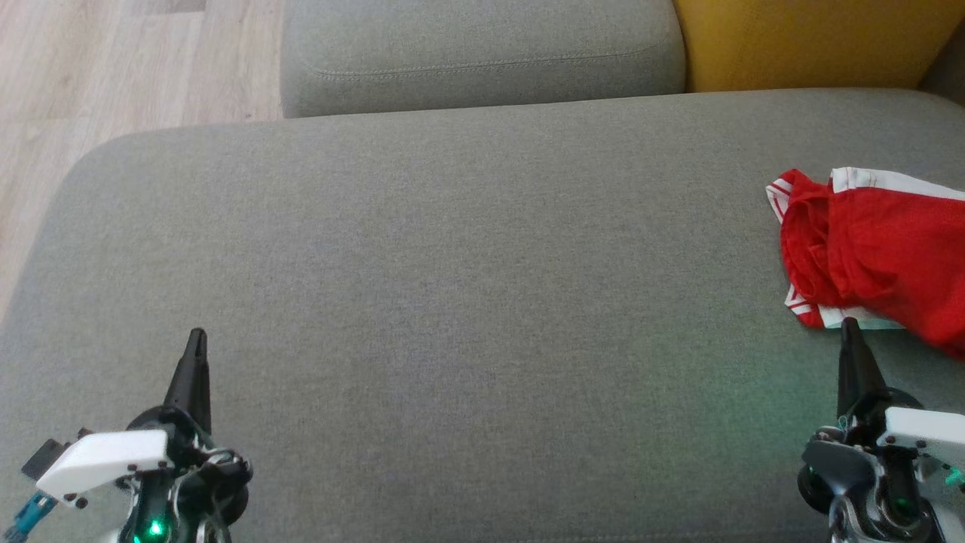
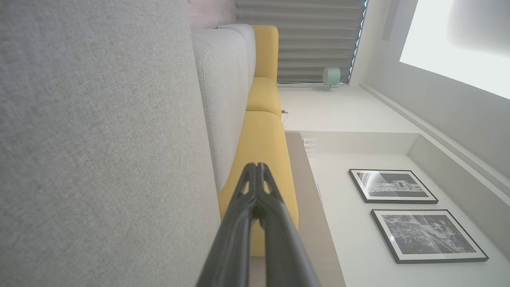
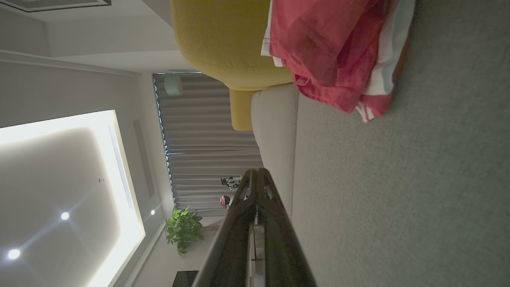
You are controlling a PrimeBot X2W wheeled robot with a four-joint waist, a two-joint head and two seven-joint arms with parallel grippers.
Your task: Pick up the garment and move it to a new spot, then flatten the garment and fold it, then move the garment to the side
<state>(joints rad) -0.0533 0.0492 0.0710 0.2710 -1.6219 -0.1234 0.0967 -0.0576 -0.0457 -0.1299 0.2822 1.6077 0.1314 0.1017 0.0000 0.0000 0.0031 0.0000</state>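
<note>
Right tool (image 1: pixel 850 326) closed beside red garment (image 1: pixel 878 253), grey sofa (image 1: pixel 452 264), yellow cushion (image 1: pixel 814 38)

Garment (image 1: pixel 882 256) far right on seat cushion (image 1: pixel 452 264); right claw (image 1: pixel 850 326) just before it.

This was a home, and the room was a living room. A big grey sofa (image 1: pixel 452 264) with soft cloth was the main thing in it. A grey back cushion (image 1: pixel 482 53) and a yellow cushion (image 1: pixel 814 41) sat side by side at the back of the sofa. A pale wood floor (image 1: pixel 113 68) lay next to the sofa. 2 framed pictures (image 2: pixel 392 186) hung on the white wall behind the sofa. Long grey curtains (image 3: pixel 211 131) hung past the far end of the sofa, and a leafy green plant (image 3: pixel 182 229) stood there too. Small round lights (image 3: pixel 63 215) glowed in the ceiling above the sofa.
</note>
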